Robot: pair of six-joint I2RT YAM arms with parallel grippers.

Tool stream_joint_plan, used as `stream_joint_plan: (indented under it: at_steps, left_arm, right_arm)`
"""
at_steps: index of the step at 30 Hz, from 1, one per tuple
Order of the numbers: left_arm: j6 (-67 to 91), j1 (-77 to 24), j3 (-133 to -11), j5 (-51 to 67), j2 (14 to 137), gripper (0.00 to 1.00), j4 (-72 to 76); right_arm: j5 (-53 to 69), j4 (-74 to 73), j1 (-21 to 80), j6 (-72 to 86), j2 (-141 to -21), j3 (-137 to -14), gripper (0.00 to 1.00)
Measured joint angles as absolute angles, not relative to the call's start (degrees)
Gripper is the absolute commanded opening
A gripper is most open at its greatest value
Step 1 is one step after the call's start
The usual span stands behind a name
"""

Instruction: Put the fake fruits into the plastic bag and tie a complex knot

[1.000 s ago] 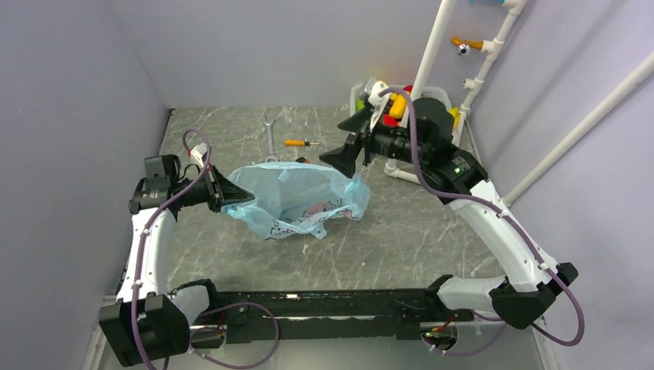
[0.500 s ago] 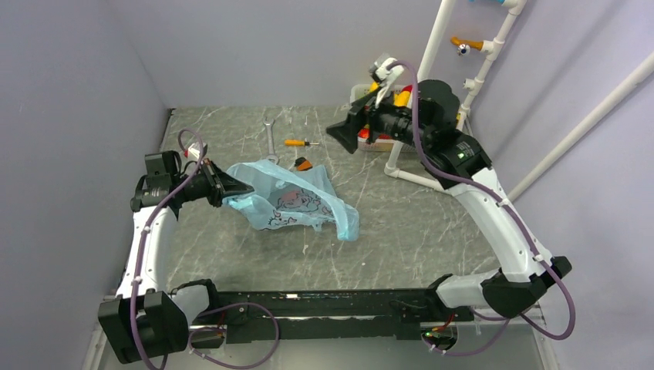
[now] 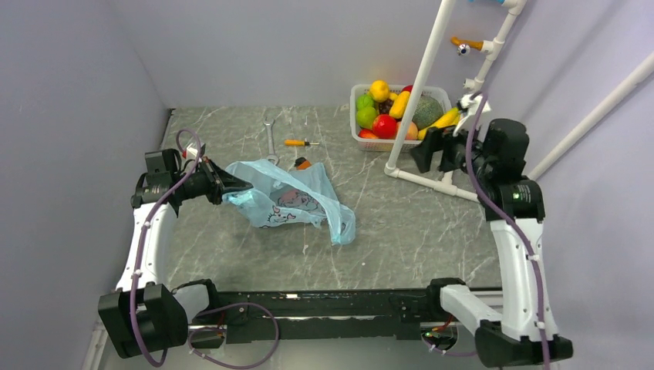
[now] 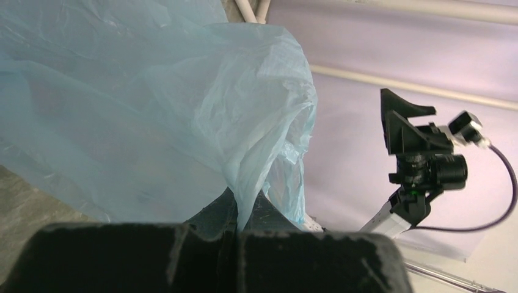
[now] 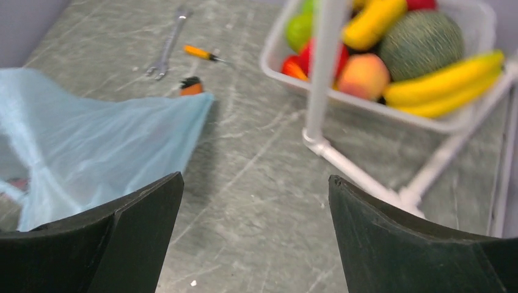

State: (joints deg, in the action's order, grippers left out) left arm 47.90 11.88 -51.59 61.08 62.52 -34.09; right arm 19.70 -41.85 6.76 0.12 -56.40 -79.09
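Note:
The light-blue plastic bag point(image 3: 291, 200) with cartoon print lies slack on the table left of centre. My left gripper point(image 3: 237, 187) is shut on its left edge; in the left wrist view the plastic point(image 4: 183, 110) rises from between the closed jaws. The fake fruits point(image 3: 395, 112) fill a white basket at the back right; the right wrist view shows the melon point(image 5: 420, 41), bananas point(image 5: 449, 82) and peach point(image 5: 364, 74). My right gripper point(image 3: 432, 149) is open and empty, right of the white pipe stand, apart from the bag. No knot shows.
A white pipe stand point(image 3: 420, 85) rises in front of the basket point(image 3: 356, 116), its foot bar point(image 3: 424, 182) on the table. A wrench point(image 3: 271, 139) and an orange-handled screwdriver point(image 3: 298, 142) lie behind the bag. Pale lavender walls close both sides.
My right gripper has swung back to the right, past the pipe stand. The bag has collapsed flatter onto the table. The left gripper holds its grip.

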Motion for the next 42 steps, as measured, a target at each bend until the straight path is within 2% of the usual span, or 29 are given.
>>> stream_joint_plan:
  at_steps: [3,6,10,14,16,19,23,27,31,42]
  left_arm:
    - [47.79,11.88,-51.86,60.93,62.52,0.00,-34.11]
    - [47.75,11.88,-51.88,60.51,62.52,0.00,-34.15]
    - [47.70,11.88,-51.88,60.07,62.50,0.00,-34.17]
    - [47.48,11.88,-52.10,59.70,62.52,0.00,-34.63]
    - [47.37,11.88,-52.49,59.42,62.52,0.00,-34.79]
    - [47.20,11.88,-53.19,58.98,62.52,0.00,-34.94]
    - [47.13,11.88,-54.48,58.59,62.54,0.00,-34.89]
    - [47.13,11.88,-54.89,58.61,62.63,0.00,-34.83]
    - [47.20,11.88,-54.89,58.59,62.85,0.00,-34.87]
    - [47.27,11.88,-54.89,58.61,62.43,0.00,-34.63]
  right_arm:
    - [23.16,-43.48,-1.63,0.58,-58.00,-78.96,0.85]
    - [24.95,-43.48,-1.89,-0.40,-60.84,-78.96,0.84]
    - [22.63,-43.51,9.96,-4.27,-63.11,-80.38,0.84]
    - [18.22,-44.40,20.49,-11.40,-68.66,-87.00,0.87]
    - [13.50,-46.50,26.35,-17.19,-74.61,-93.58,0.87]
    - [8.54,-48.97,29.74,-24.34,-84.36,-102.39,0.89]
    - [1.43,-53.04,30.28,-33.06,-98.56,-114.61,0.90]
    - [-4.75,-56.25,29.71,-39.27,-108.62,-120.68,0.89]
    - [-10.09,-57.01,29.15,-42.76,-114.08,-122.52,0.84]
    - [-17.91,-57.17,25.63,-47.09,-124.60,-127.96,0.82]
